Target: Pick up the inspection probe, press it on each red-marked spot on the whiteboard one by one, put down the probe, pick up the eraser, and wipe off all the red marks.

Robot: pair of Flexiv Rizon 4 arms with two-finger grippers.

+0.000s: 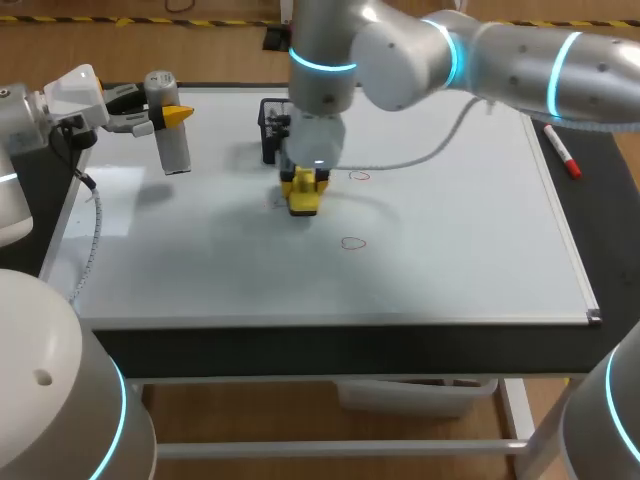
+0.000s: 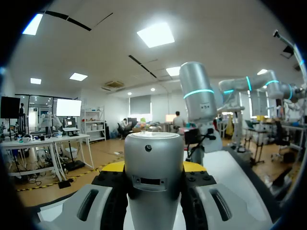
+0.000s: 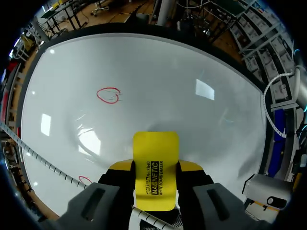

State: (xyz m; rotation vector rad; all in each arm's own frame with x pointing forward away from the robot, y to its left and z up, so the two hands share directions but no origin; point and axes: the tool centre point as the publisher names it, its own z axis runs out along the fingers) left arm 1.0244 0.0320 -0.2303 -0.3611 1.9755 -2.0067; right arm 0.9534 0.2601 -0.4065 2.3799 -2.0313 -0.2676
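Note:
The grey cylindrical probe stands upright above the whiteboard's far left corner, with my left gripper shut on it. In the left wrist view the probe fills the gap in the left gripper. My right gripper is shut on the yellow eraser, which is down at the board near its middle. One red mark lies just right of the eraser, another red mark nearer the front. In the right wrist view the eraser sits in the right gripper, with a red mark ahead of it.
A black holder stands on the board just behind my right gripper. A red marker pen lies off the board's right edge. A coiled cable hangs along the left edge.

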